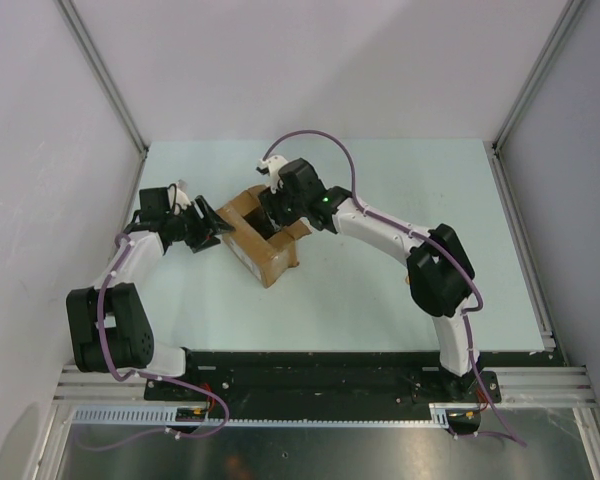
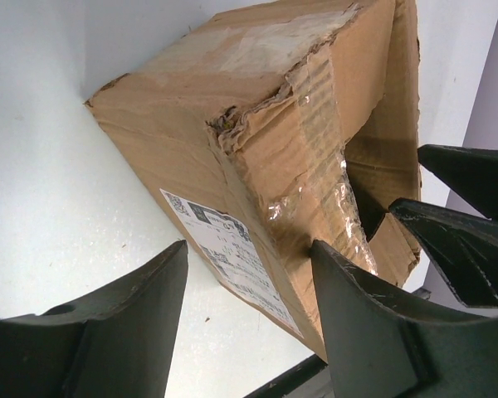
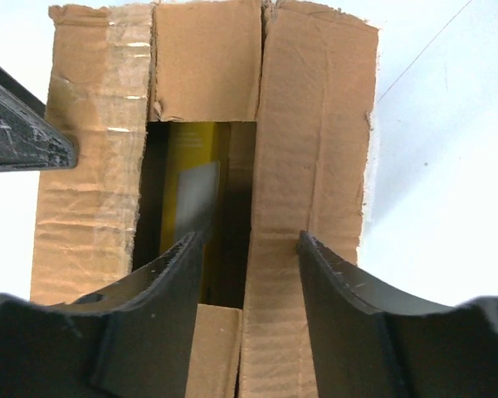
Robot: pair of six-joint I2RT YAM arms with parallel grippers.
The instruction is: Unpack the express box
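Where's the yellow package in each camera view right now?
Top external: not visible; the box sits near centre.
Left wrist: not visible; the box's side and flaps fill the frame.
Right wrist: yellow package at centre, inside the open box.
Shared landmark: the box, in every view.

I have the express box [image 1: 267, 258] flanked.
Left gripper [image 1: 212, 228] at its left side; right gripper [image 1: 276, 212] over its open top.

Robotics laboratory cell. Pale desk [image 1: 380, 300] walled left, right and far by plain white panels [image 1: 310, 60] on aluminium posts [image 1: 100, 70]; left arm [image 1: 110, 320] and right arm [image 1: 380, 230] bolted to a slotted rail [image 1: 550, 385] at the near edge.
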